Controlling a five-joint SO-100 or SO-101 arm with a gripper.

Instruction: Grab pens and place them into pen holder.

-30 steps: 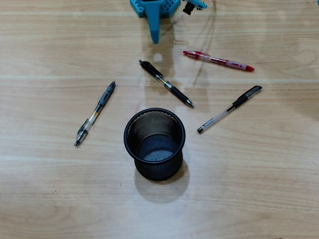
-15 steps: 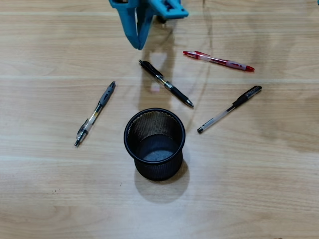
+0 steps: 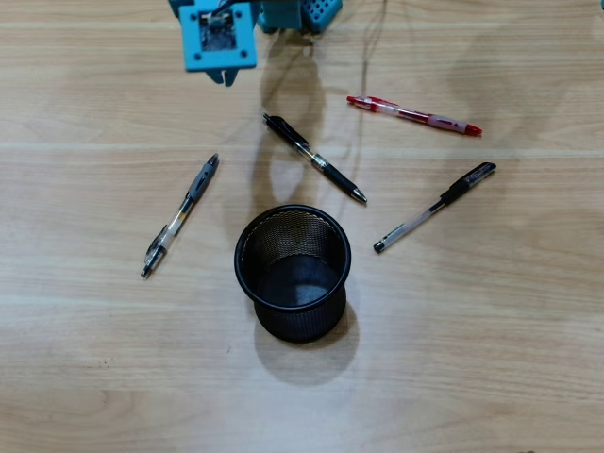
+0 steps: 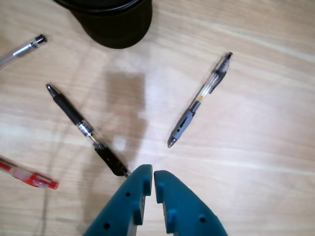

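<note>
Several pens lie on the wooden table around the pen holder, a black mesh cup standing upright. A grey and clear pen is to its left, a black pen just above it, a red pen at upper right, and a clear pen with a black cap to the right. My teal gripper hangs at the top left, above the table and apart from every pen. In the wrist view the gripper is shut and holds nothing, between the black pen and the grey pen.
The wrist view also catches the pen holder's base, the red pen at the left edge and the clear pen's tip. A thin cable hangs down from the arm at the top.
The gripper has swung left along the top edge and turned, so its camera mount now faces up over the fingers. The pens and the holder have not moved.
</note>
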